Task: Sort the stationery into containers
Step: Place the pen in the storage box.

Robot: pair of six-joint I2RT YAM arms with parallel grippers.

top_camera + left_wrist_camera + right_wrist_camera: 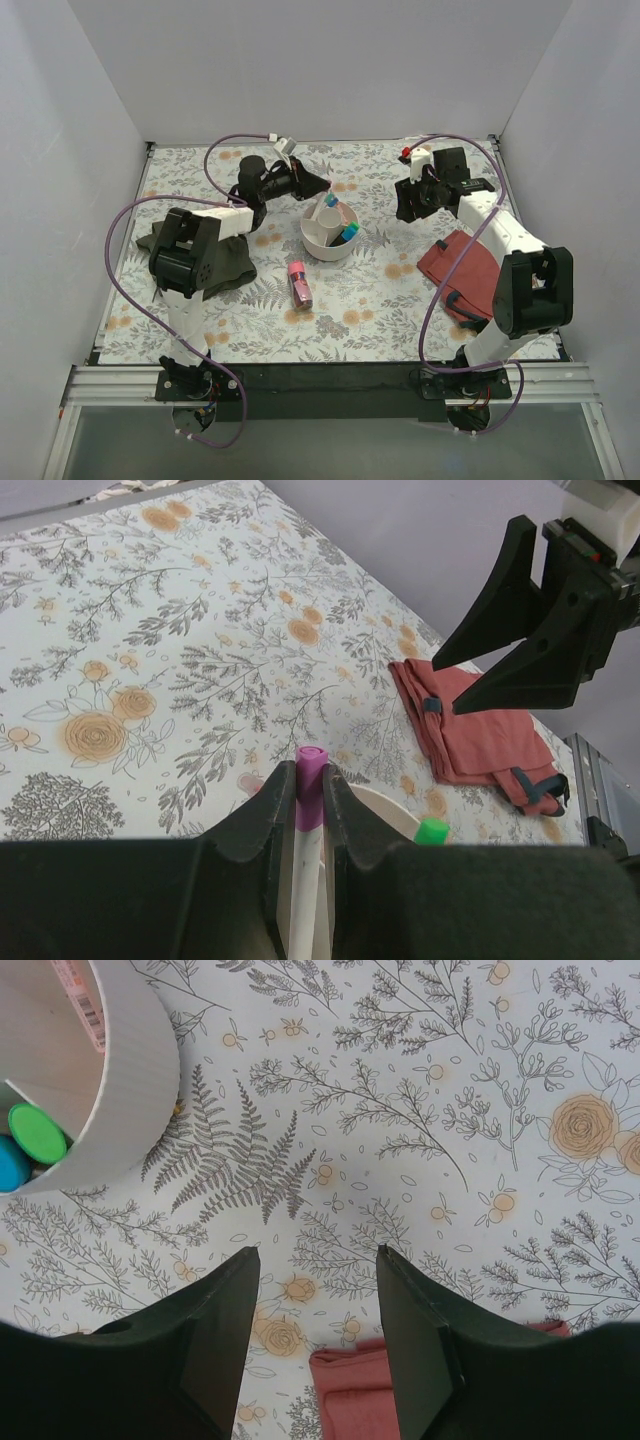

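Observation:
The round off-white bowl (329, 236) with inner dividers sits mid-table and holds several pens and highlighters with blue and green ends (37, 1132). My left gripper (318, 186) is shut on a thin white pen with a purple-pink cap (311, 780) and holds it just above the bowl's far-left rim (385, 807). A green highlighter end (432, 831) shows beside it. A stubby pink tube (299, 283) lies on the table in front of the bowl. My right gripper (409, 206) is open and empty, right of the bowl (130, 1090), above the floral cover.
A red cloth pouch (463, 268) lies at the right, also in the left wrist view (480, 738) and under the right fingers (360, 1390). A dark olive cloth (222, 262) lies at the left under the left arm. White walls enclose the table.

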